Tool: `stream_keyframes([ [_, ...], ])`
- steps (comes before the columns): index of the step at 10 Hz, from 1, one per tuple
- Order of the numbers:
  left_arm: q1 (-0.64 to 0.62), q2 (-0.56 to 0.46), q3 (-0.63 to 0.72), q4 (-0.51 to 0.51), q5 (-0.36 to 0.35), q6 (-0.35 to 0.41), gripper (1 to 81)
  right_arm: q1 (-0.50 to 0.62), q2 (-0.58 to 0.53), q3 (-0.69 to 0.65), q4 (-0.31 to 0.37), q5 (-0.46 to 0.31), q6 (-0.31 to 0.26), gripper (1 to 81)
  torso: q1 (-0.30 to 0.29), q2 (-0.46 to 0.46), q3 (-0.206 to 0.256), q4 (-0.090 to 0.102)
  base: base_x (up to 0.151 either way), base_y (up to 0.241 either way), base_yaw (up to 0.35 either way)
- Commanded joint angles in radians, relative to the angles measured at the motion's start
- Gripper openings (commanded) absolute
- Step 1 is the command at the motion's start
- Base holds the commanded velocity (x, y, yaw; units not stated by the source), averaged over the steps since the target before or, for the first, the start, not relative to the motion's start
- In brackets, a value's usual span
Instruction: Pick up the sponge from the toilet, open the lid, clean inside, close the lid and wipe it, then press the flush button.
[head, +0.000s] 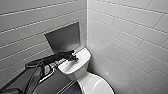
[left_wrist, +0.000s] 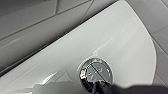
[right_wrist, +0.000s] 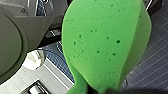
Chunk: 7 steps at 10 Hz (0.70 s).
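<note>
the left gripper (head: 73, 58) reaches onto the tank top (head: 79, 58) of the toilet (head: 82, 75), centre frame, its tip at the chrome-rimmed flush button (left_wrist: 96, 73), seemingly poised to press; whether it is spread or pressed together cannot be told. the lid (head: 96, 86) lies closed at lower centre. the right gripper (right_wrist: 100, 90) pinches the green sponge (right_wrist: 105, 42) by its narrow end, apparently held aside from the job.

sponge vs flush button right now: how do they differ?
Colour: the sponge is bright green; the button is shiny metal.
Surface: sponge matte and pitted; button smooth and reflective.
Shape: sponge elongated, narrowing at one end; button round.
Place: sponge held up over the floor; button set in the white tank top.
Nothing plainly shared.
</note>
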Motion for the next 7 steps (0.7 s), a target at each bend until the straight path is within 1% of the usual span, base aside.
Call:
stream_keyframes([
  [1,-0.156,0.010,-0.002,0.019,0.005,0.002,1.0,-0.003,-0.017,0.015,0.005,-0.087,0.000,1.0,0.000,0.000,-0.067,0.000,0.000,0.000,0.000],
  [2,-0.147,0.014,-0.005,0.019,-0.015,0.002,1.0,-0.003,-0.013,0.011,0.005,-0.087,0.000,1.0,0.000,0.000,-0.006,0.000,0.000,0.000,0.000],
  [4,-0.116,0.028,-0.008,0.029,-0.057,0.004,1.0,-0.007,-0.005,0.007,0.003,-0.087,-0.002,1.0,0.000,0.000,-0.032,0.000,0.000,0.000,0.000],
  [7,-0.084,0.076,-0.064,0.082,-0.061,0.004,1.0,-0.009,0.036,-0.034,0.002,-0.089,-0.002,1.0,0.000,0.000,-0.037,0.000,0.000,0.000,0.000],
])
